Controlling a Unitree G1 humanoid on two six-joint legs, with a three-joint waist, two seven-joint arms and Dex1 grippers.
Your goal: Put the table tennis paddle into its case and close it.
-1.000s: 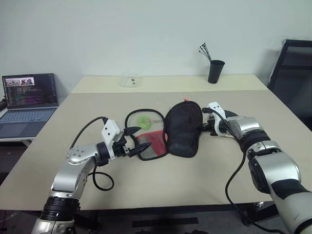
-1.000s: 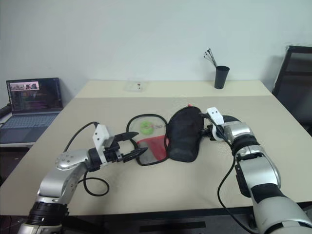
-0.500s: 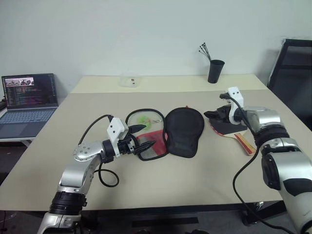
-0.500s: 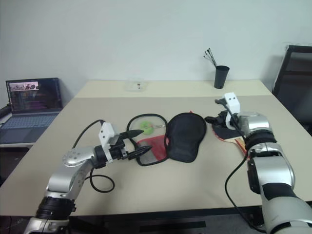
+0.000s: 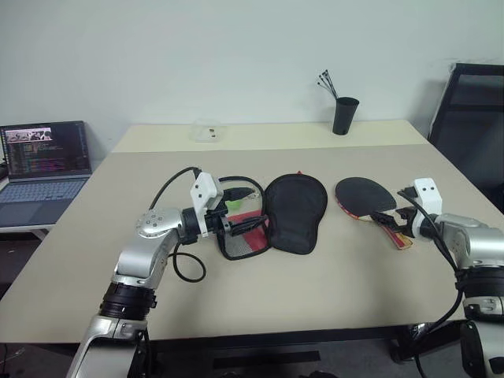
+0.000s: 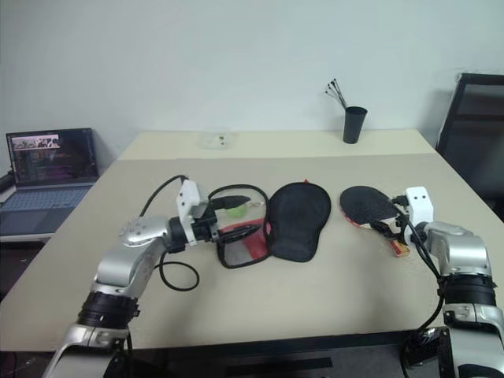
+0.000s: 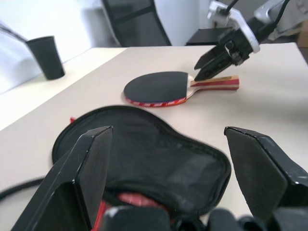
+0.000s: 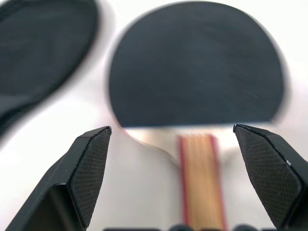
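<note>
1. Left gripper [image 5: 240, 223]: we hold it level over the near, mesh-and-red half of the case, fingers spread wide with nothing between them. In our left wrist view the two fingers [image 7: 82, 183] straddle the black flap without closing on it.

2. Right gripper [image 5: 394, 223]: we have it at the paddle's handle end, jaws at their widest and empty. Our right wrist view looks straight down the wood handle, which lies between the fingers [image 8: 91, 168] but is not yet pinched.

3. Case [image 5: 295, 209]: lying unzipped and spread flat near the middle of the table [image 5: 260, 307], black half toward our right, the mesh half with the red panel toward our left. A small green object is inside the mesh half.

4. Paddle [image 5: 364, 195]: flat on the table, just to the right of the case and apart from it, black blade toward the far side, handle [image 5: 398, 235] pointing to our right gripper.

5. Cup [image 5: 344, 115]: black, at the far edge, well apart from the work.

Standing, in our judgement: case open and ready; paddle not yet picked up. Left to do: grasp the handle, slide the blade in, fold the flap over, zip it.
</note>
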